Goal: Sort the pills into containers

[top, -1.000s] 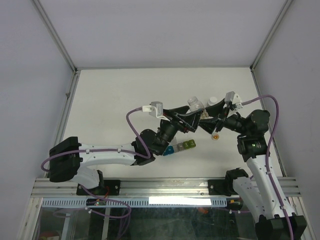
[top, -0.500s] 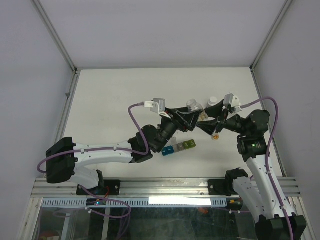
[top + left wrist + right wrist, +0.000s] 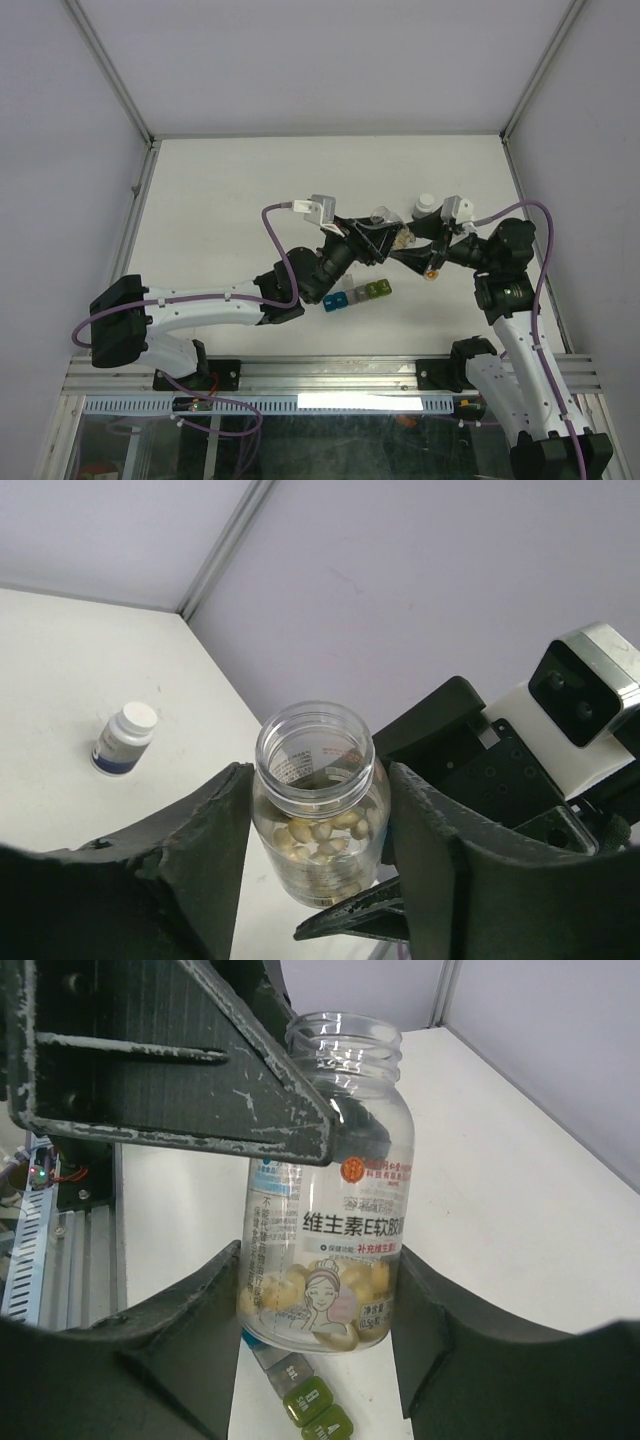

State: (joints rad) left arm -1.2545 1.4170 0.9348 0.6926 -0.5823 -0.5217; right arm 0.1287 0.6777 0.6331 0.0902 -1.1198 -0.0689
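Left gripper [image 3: 320,780] is clamping an open pill bottle [image 3: 340,1220] above the desk [image 3: 250,190], right of centre. Right gripper [image 3: 320,1260] fingers are flanking the bottle's lower body; whether they are gripping cannot be told. The containers [image 3: 358,294] are lying just beneath, toward the near edge. Both arms are sitting well apart from the far edge.

White table [image 3: 220,200]: containers [image 3: 358,294], capped bottle [image 3: 426,204] well apart.
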